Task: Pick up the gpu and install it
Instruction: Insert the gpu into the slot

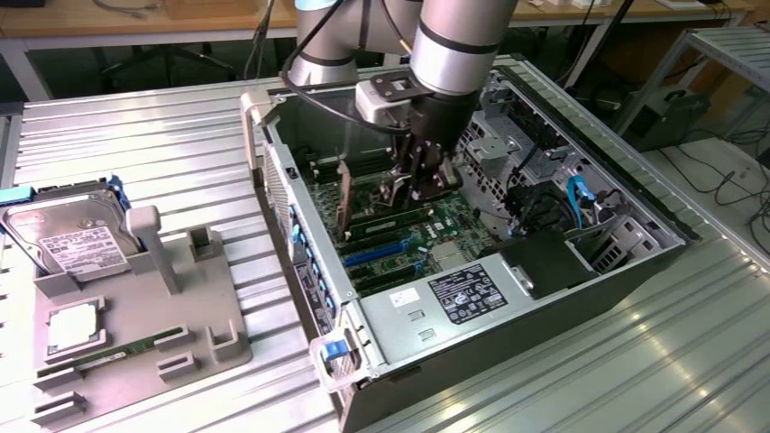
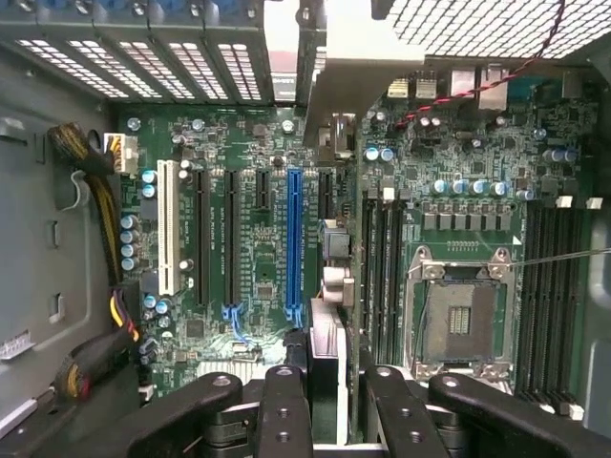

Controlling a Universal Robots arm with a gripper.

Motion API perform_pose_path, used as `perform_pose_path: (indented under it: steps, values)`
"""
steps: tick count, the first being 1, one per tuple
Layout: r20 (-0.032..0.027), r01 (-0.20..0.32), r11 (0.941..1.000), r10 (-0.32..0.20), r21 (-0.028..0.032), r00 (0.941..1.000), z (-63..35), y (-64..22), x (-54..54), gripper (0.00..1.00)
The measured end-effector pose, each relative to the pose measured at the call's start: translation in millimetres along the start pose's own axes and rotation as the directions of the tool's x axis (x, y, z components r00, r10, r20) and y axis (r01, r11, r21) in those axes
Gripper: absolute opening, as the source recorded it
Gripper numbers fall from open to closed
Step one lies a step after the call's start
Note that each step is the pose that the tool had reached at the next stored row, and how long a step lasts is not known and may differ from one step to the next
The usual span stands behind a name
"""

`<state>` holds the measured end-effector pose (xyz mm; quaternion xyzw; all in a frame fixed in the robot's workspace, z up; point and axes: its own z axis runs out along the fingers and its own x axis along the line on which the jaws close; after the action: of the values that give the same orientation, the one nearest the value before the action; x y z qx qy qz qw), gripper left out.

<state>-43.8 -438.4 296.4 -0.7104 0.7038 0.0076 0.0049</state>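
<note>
End effector (image 2: 325,405) grips gpu (image 2: 326,258) edge-on — apparently above motherboard (image 2: 239,239).

gpu (image 2: 329,286): seen edge-on between the jaws, so its fan side and its green face are hidden.
gripper (image 2: 325,405): cut off by the picture's edge; only the black fingers (image 2: 284,410) show.
blue slot (image 2: 294,243): the end nearest the jaws shows just above the fingers.
arm (image 1: 463,36): its upper part runs out of the exterior view.
hard drive (image 1: 75,248): the words on its label are too small to read.
</note>
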Motion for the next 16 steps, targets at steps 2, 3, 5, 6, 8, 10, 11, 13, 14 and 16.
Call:
perform_pose_path:
  steps: [2,3,5,6,8,10,11,13,14,16]
  values:
    - [-0.0009,-0.004,1.0000,0.004,0.0000,1.0000,0.9,0.3,0.6,0.28]
    - [-0.0008,-0.006,1.0000,0.006,0.0001,1.0000,1.7,0.9,0.7,0.28]
    - [-0.0007,-0.009,1.0000,0.009,0.0003,1.0000,4.5,4.4,0.7,0.28]
    - [-0.0007,-0.009,1.0000,0.009,0.0003,1.0000,5.9,6.2,0.8,0.28]
    - [-0.0007,-0.010,0.9999,0.010,0.0002,0.9999,8.2,8.7,1.1,0.28]
    - [0.0015,-0.010,0.9999,0.010,0.0002,0.9999,9.0,9.1,2.8,0.28]
    - [0.0047,-0.011,0.9999,0.011,0.0003,0.9999,9.4,9.2,4.2,0.28]
    - [0.0138,-0.011,0.9999,0.011,0.0002,0.9998,9.9,9.4,6.5,0.28]
    - [0.0182,-0.011,0.9999,0.011,0.0002,0.9998,10.1,9.5,7.5,0.28]
    - [0.0236,-0.011,0.9999,0.011,0.0003,0.9997,11.3,9.6,9.4,0.28]
